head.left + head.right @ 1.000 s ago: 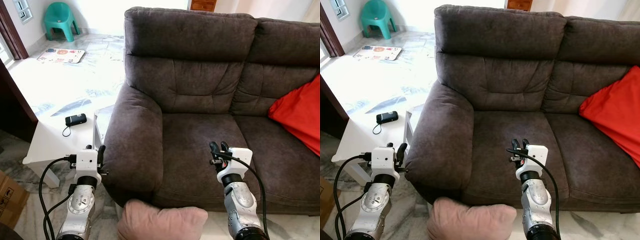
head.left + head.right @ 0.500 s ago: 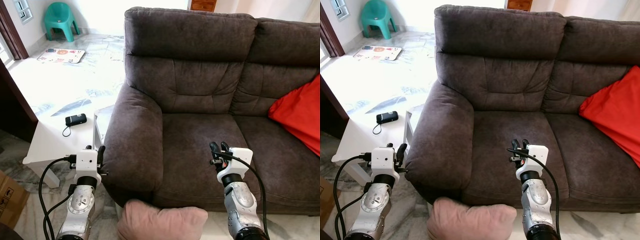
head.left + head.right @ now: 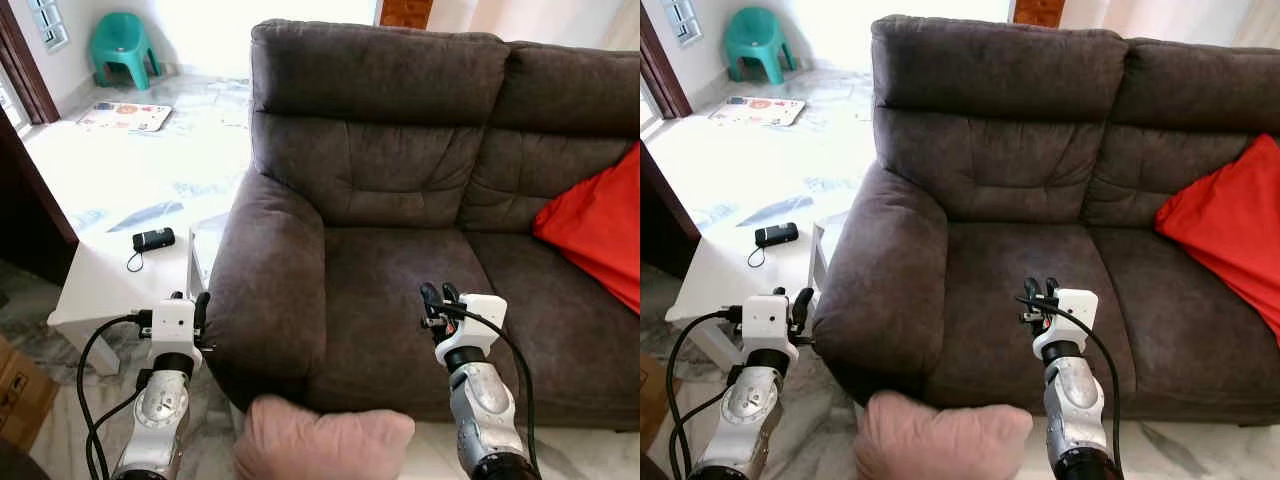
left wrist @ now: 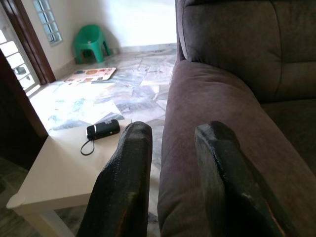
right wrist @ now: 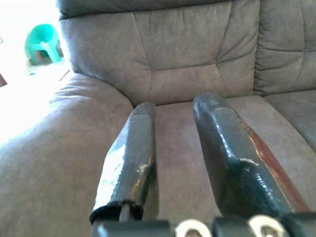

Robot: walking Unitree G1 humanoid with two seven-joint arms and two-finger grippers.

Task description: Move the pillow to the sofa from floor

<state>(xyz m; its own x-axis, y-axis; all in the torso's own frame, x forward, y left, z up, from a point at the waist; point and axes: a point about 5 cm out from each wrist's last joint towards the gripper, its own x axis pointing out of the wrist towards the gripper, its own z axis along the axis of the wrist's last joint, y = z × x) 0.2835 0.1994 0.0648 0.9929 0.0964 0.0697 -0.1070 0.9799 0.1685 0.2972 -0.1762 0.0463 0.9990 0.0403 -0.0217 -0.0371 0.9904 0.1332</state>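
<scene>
Two grippers are held up in front of a dark brown sofa [image 3: 400, 200]. At far left a green plastic chair [image 3: 118, 40] stands on the marble floor [image 3: 150, 160] near a flat play mat [image 3: 125, 116]. Closer in, a white side table [image 3: 100, 290] carries a small black device [image 3: 153, 239] with a cord. The left gripper [image 3: 201, 308] is raised just beside the outer face of the sofa's armrest [image 3: 265, 280], its fingers [image 4: 126, 168] parted and empty. Low in the middle, the pink pillow [image 3: 325, 440] lies on the floor against the sofa's front edge, between the two arms. The right gripper [image 3: 436, 294] is held over the seat cushion [image 3: 400, 290], fingers [image 5: 133, 148] apart, grasping nothing. At far right a red cushion [image 3: 595, 225] leans on the sofa back.
</scene>
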